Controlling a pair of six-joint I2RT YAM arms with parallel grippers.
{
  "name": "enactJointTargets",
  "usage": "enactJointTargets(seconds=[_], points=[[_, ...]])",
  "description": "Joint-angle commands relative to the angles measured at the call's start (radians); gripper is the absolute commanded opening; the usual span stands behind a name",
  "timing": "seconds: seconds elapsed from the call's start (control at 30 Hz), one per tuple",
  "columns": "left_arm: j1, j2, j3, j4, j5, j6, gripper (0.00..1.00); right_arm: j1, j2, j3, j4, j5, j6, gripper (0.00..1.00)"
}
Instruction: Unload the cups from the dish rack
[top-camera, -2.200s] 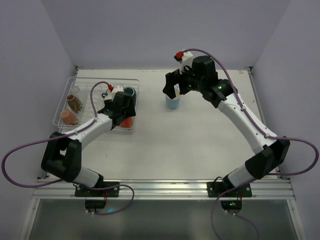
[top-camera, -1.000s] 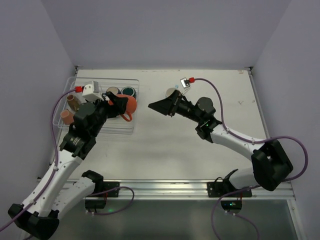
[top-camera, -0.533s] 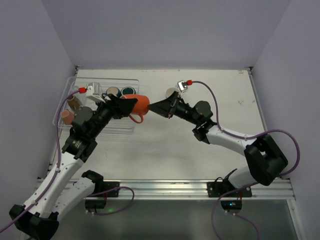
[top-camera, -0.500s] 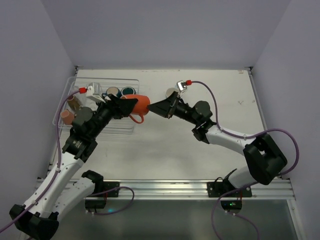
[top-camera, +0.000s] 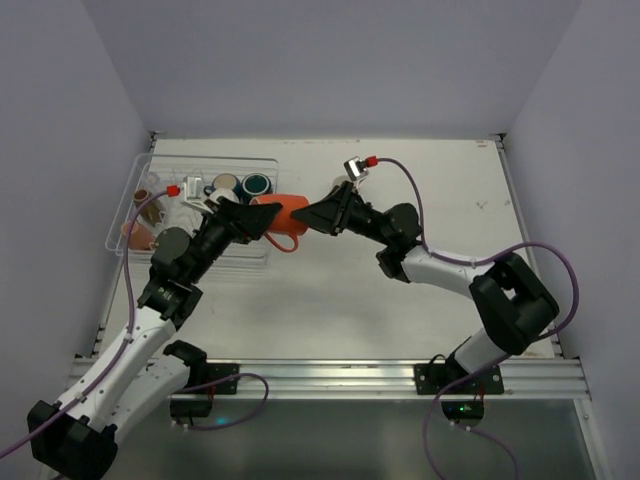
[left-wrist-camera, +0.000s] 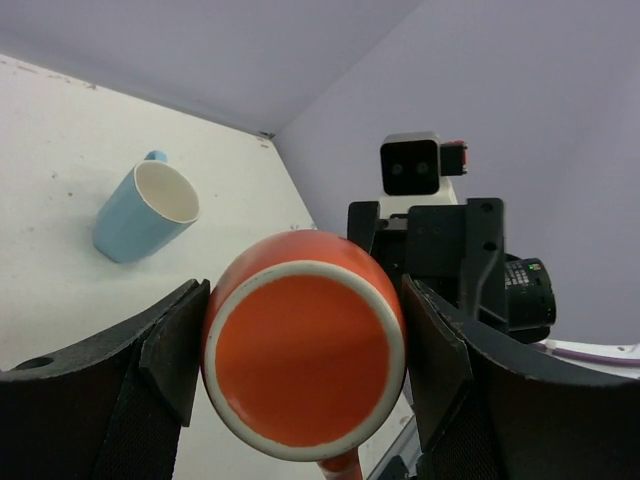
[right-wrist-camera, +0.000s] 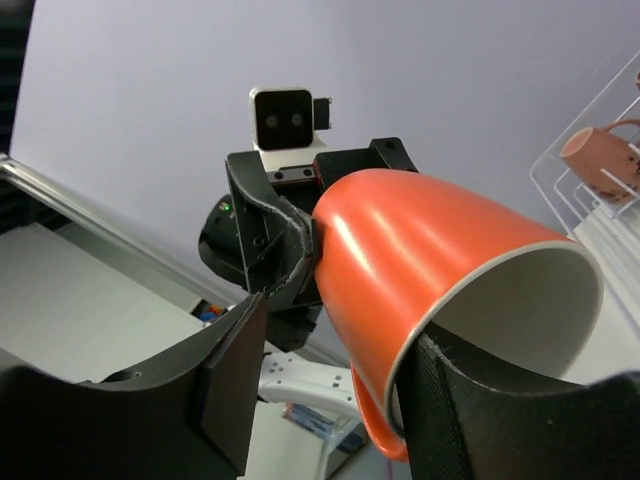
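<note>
Handover is taking shape in mid-air, just right of the rack. The left gripper is clamping the orange mug by its base end. It is holding the mug on its side, long axis running left to right, mouth facing the right gripper. That gripper's jaws are straddling the rim end, but I cannot tell whether they are pressing on it. Both arms are meeting at the mug, equally near. A blue mug is sitting on the table beyond.
</note>
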Motion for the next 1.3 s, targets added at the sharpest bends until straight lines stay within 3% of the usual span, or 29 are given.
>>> enactJointTargets(seconds=[0.0, 0.07, 0.1, 0.2, 0.23, 0.3, 0.33, 0.37, 0.47, 0.5, 0.73, 0.83, 0.87, 0.93, 0.97, 1.07, 1.27], points=[[-0.005, -0.03, -0.022, 0.232, 0.017, -0.092, 0.12, 0.006, 0.034, 0.044, 0.249, -0.009, 0.077, 0.52], [-0.005, -0.028, -0.033, 0.24, 0.017, -0.099, 0.16, 0.005, 0.049, 0.043, 0.303, 0.0, 0.11, 0.47], [-0.005, -0.028, -0.038, 0.24, 0.015, -0.105, 0.18, 0.006, 0.052, 0.041, 0.313, 0.003, 0.117, 0.38], [-0.005, -0.022, -0.053, 0.258, 0.021, -0.112, 0.26, 0.006, 0.058, 0.041, 0.333, 0.002, 0.125, 0.32], [-0.005, -0.016, -0.054, 0.258, 0.024, -0.111, 0.29, 0.006, 0.058, 0.041, 0.33, 0.002, 0.124, 0.23], [-0.005, 0.004, -0.053, 0.266, 0.049, -0.112, 0.45, 0.005, 0.057, 0.037, 0.328, 0.011, 0.122, 0.14], [-0.005, 0.009, -0.05, 0.266, 0.055, -0.108, 0.54, 0.005, 0.048, 0.031, 0.326, 0.017, 0.119, 0.04], [-0.005, 0.009, -0.041, 0.258, 0.06, -0.087, 0.7, 0.005, 0.04, 0.023, 0.326, 0.022, 0.107, 0.01], [-0.005, 0.0, 0.031, 0.139, 0.038, 0.005, 0.95, -0.001, -0.006, -0.014, 0.284, 0.035, 0.058, 0.0], [-0.005, 0.0, 0.063, 0.082, 0.024, 0.042, 0.98, -0.011, -0.02, -0.026, 0.227, 0.031, 0.042, 0.0], [-0.005, 0.007, 0.277, -0.382, -0.147, 0.321, 1.0, -0.09, -0.188, -0.072, -0.152, 0.012, -0.175, 0.0], [-0.005, -0.02, 0.285, -0.487, -0.225, 0.417, 1.0, -0.156, -0.279, -0.017, -0.481, 0.003, -0.341, 0.0], [-0.005, -0.032, 0.283, -0.512, -0.252, 0.467, 1.0, -0.172, -0.305, 0.007, -0.736, 0.05, -0.488, 0.0], [-0.005, -0.045, 0.26, -0.577, -0.27, 0.513, 1.0, -0.199, -0.351, 0.153, -1.033, 0.177, -0.679, 0.0], [-0.005, -0.054, 0.248, -0.595, -0.288, 0.548, 1.0, -0.209, -0.356, 0.241, -1.23, 0.347, -0.831, 0.0], [-0.005, -0.06, 0.196, -0.628, -0.299, 0.59, 1.0, -0.242, -0.318, 0.409, -1.498, 0.488, -1.011, 0.0], [-0.005, -0.054, 0.154, -0.602, -0.298, 0.621, 1.0, -0.356, -0.108, 0.663, -1.764, 0.608, -1.163, 0.0]])
